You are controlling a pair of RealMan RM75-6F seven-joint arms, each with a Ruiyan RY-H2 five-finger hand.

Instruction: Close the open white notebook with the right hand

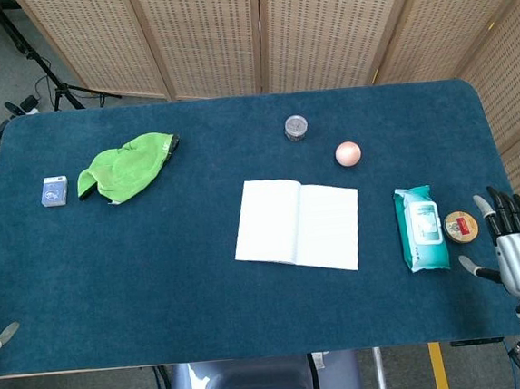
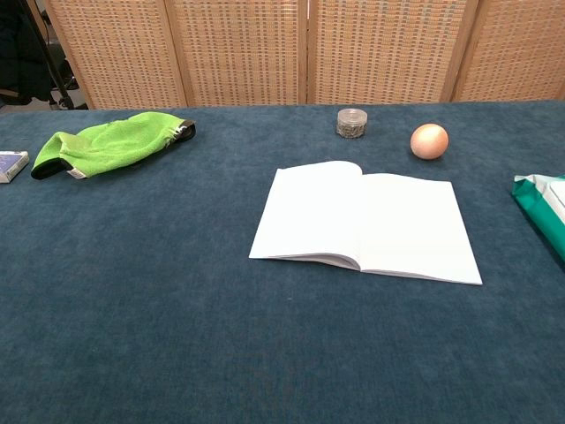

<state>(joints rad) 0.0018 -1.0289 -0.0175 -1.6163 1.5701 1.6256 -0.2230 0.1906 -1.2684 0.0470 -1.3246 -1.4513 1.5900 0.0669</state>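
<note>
The white notebook [image 1: 297, 225] [image 2: 364, 221] lies open and flat in the middle of the dark blue table [image 1: 158, 276], its blank pages facing up. My right hand [image 1: 517, 240] hovers at the table's right edge, far to the right of the notebook, with its fingers stretched out, its thumb apart and nothing in it. Of my left hand [image 1: 1, 335] only grey fingertips show at the frame's left edge, near the front left corner. The chest view shows neither hand.
A green-and-white wipes pack [image 1: 420, 229] [image 2: 543, 203] and a round tin [image 1: 461, 227] lie between the notebook and my right hand. Behind the notebook stand a pink ball [image 1: 348, 154] [image 2: 429, 141] and a small jar [image 1: 297, 127] [image 2: 351, 123]. A green cloth [image 1: 126, 168] [image 2: 110, 141] and a small blue box [image 1: 54, 191] lie at the far left.
</note>
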